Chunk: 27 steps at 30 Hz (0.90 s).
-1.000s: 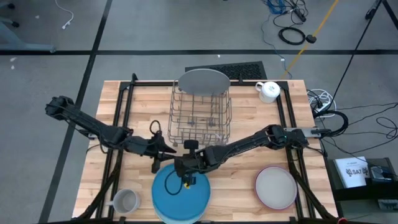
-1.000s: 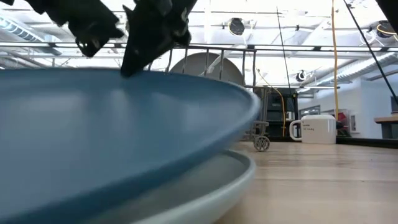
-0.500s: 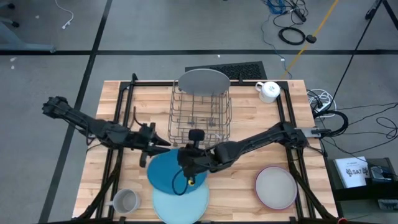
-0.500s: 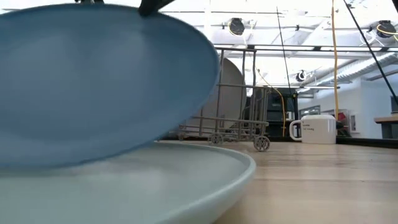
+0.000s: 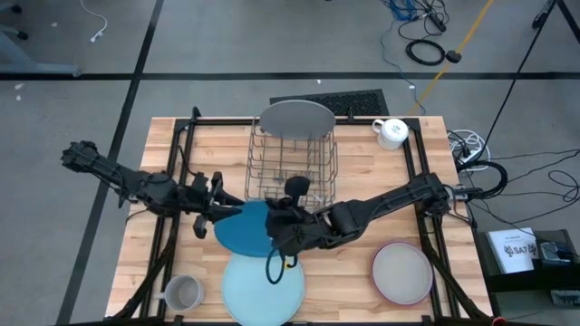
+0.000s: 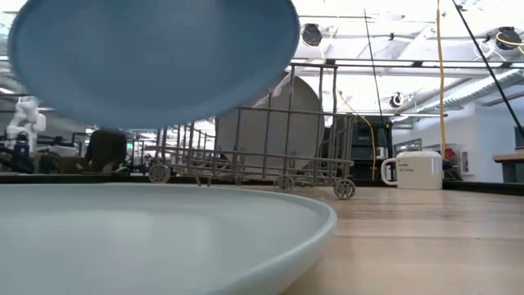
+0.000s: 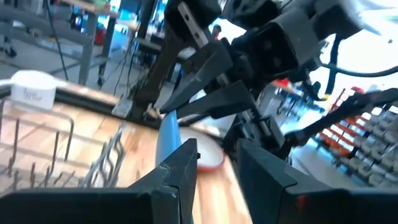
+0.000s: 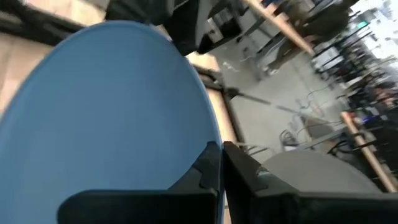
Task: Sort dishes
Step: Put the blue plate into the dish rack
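From overhead you look straight down on the whole table [image 5: 362, 172]. At tabletop level you look across it, very near the light blue plate [image 6: 164, 238] at frame bottom. Both views share the wire rack [image 5: 292, 165] and white mug [image 6: 416, 170].

The dish rack [image 5: 292, 167] and both arms crowd the table [image 5: 362, 158] centre; bare wood lies beside the rack

The round dark blue plate [image 5: 246, 228] hangs above the wooden worktop [image 5: 353, 272] between the left tool [image 5: 223, 205] and right tool [image 5: 275, 220], the wire dish rack [image 5: 292, 166] behind them, the round light blue plate [image 5: 263, 290] before them.
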Each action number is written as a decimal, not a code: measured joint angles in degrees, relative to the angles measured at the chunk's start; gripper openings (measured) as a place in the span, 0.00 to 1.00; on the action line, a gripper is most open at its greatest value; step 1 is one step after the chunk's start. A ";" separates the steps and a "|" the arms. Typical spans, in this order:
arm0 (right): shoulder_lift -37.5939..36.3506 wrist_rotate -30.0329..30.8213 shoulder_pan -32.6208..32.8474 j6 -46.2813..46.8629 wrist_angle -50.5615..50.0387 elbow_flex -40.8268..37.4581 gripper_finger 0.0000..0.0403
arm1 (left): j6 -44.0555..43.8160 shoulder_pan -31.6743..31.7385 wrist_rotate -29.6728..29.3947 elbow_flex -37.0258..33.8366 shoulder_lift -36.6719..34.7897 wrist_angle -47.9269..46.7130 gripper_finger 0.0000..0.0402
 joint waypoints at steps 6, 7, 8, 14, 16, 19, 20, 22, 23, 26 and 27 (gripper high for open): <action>-1.62 3.74 0.00 -6.54 4.49 0.00 0.00 | 3.16 -1.76 0.56 0.00 -1.87 5.44 0.28; -1.88 4.05 -0.04 -7.71 5.77 0.00 0.00 | 3.97 -1.99 0.70 0.00 -2.42 6.60 0.28; -2.17 4.54 -0.07 -8.76 6.55 0.00 0.00 | 4.64 -2.23 0.95 0.00 -2.92 7.72 0.28; -3.44 9.96 -0.17 -15.42 10.62 0.07 0.00 | 10.76 -2.51 1.59 -0.03 -6.26 16.38 0.28; -3.94 10.77 -0.17 -17.73 12.37 0.08 0.00 | 12.55 -2.51 2.80 -0.04 -7.29 19.00 0.28; -4.86 12.03 -0.17 -21.35 14.58 0.09 0.00 | 14.65 -2.51 3.56 -0.04 -8.43 22.57 0.28; -5.06 12.51 -0.17 -22.57 15.15 0.09 0.00 | 15.13 -2.51 3.56 -0.04 -8.76 23.85 0.28; -5.39 14.62 -0.19 -25.17 15.69 0.09 0.00 | 16.47 -2.51 3.56 -0.05 -9.28 26.86 0.28; -5.45 15.77 -0.34 -26.43 15.87 0.09 0.00 | 17.20 -2.51 3.59 -0.04 -9.51 28.38 0.28; -5.77 19.21 -1.01 -29.78 16.39 0.09 0.00 | 19.36 -2.51 4.77 -0.04 -10.06 31.85 0.28; -5.85 19.57 -1.28 -30.89 16.81 0.09 0.00 | 19.74 -2.51 5.18 -0.05 -10.29 32.44 0.28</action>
